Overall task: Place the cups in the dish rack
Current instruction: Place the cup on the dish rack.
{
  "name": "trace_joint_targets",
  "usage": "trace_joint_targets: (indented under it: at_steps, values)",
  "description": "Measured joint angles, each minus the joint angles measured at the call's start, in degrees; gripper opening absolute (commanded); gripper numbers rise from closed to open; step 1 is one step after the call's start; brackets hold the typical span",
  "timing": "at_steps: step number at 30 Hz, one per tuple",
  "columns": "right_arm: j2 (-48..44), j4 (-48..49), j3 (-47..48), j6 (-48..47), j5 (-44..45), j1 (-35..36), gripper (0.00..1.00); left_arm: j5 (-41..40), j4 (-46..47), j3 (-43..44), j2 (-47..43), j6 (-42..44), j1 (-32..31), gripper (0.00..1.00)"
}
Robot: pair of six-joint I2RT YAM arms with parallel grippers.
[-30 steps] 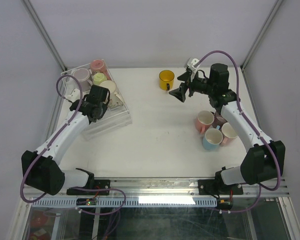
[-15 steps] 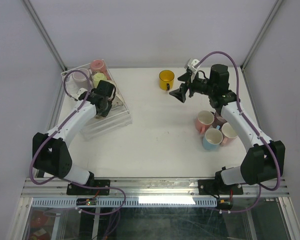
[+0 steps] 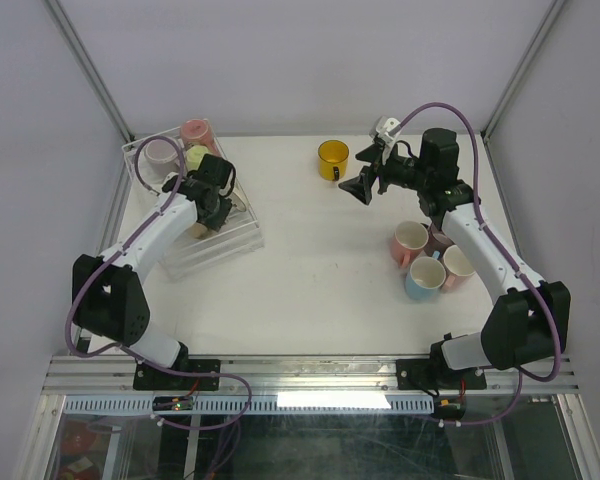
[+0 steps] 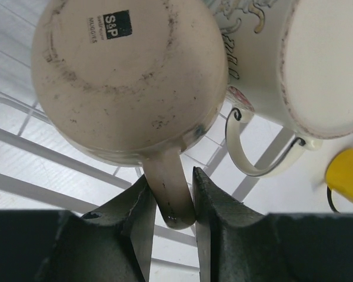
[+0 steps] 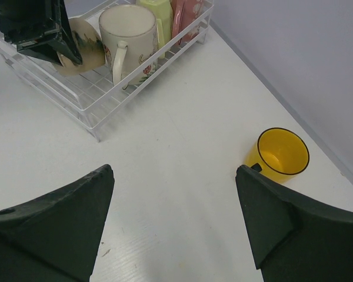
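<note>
Left wrist view: the left end effector [image 4: 172,197] pinches the handle of the beige mug [image 4: 123,76], which sits bottom-up inside the dish rack [image 4: 29,144]. Spread the jaws fully, then lift straight off so the handle doesn't snag.

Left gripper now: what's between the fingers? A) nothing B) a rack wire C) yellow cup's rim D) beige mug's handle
D: in the left wrist view the left gripper pinches the handle of the upturned beige mug, base toward the camera, over the dish rack.
</note>
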Motion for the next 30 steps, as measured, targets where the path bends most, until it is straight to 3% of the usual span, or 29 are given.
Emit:
trace_joint_targets:
  at_steps: [9, 17, 22, 26, 30]
  values:
    - [-0.02, 0.2, -0.37, 0.02, 0.0, 0.0, 0.87, 3.61, 2.25, 1.44, 0.57, 0.63, -0.04, 0.41]
    - [-0.02, 0.24, -0.7, 0.0, 0.0, -0.04, 0.87, 5.6, 3.5, 1.7, 0.57, 1.6, -0.04, 0.45]
    - [-0.02, 0.28, -0.7, 0.02, 0.0, -0.07, 0.87, 6.45, 4.48, 1.81, 0.2, 4.28, -0.09, 0.57]
    - [-0.02, 0.31, -0.7, 0.09, -0.02, -0.07, 0.87, 6.82, 7.61, 1.75, -3.32, 12.72, -0.07, 0.68]
    - [-0.02, 0.33, -0.7, 0.26, -0.04, -0.07, 0.87, 7.48, 15.1, -1.2, -12.2, 26.38, 0.42, 0.69]
